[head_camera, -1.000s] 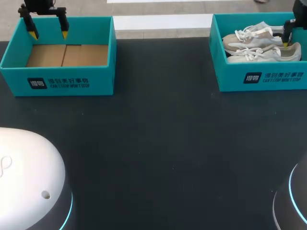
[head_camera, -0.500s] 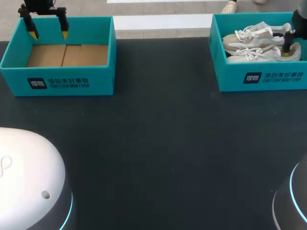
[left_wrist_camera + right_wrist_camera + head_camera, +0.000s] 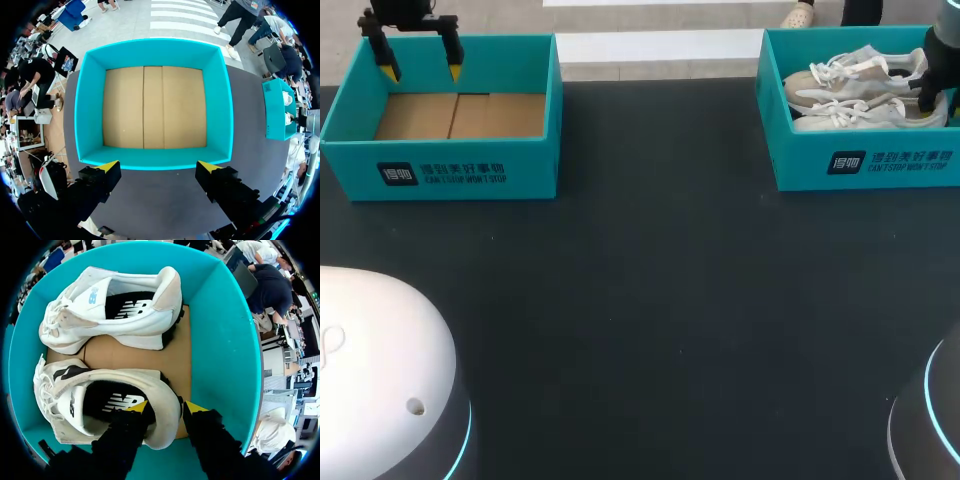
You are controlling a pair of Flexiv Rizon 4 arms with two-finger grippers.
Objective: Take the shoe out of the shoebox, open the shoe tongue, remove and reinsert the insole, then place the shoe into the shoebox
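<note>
Two white and beige sneakers lie in the teal shoebox point(image 3: 865, 165) at the far right. In the right wrist view, my right gripper point(image 3: 165, 407) stands over the heel of the nearer shoe point(image 3: 75, 400). One finger is inside the shoe's opening and the other outside, pressing the heel collar between them. The second shoe point(image 3: 115, 315) sits upright beyond it. From the head view, that gripper point(image 3: 930, 100) is at the right end of the front shoe point(image 3: 860, 115). My left gripper point(image 3: 420, 70) hangs open above the other teal box point(image 3: 450, 170).
The left box point(image 3: 90, 110) holds nothing but its cardboard floor; my left gripper point(image 3: 157, 167) hovers over its near wall. Wide black table top point(image 3: 650, 300) lies between the two boxes. The right shoebox's teal walls point(image 3: 225, 340) closely surround the right gripper.
My right gripper has dropped lower onto the front shoe's heel and its fingers have drawn together around the heel. The left arm has not moved.
</note>
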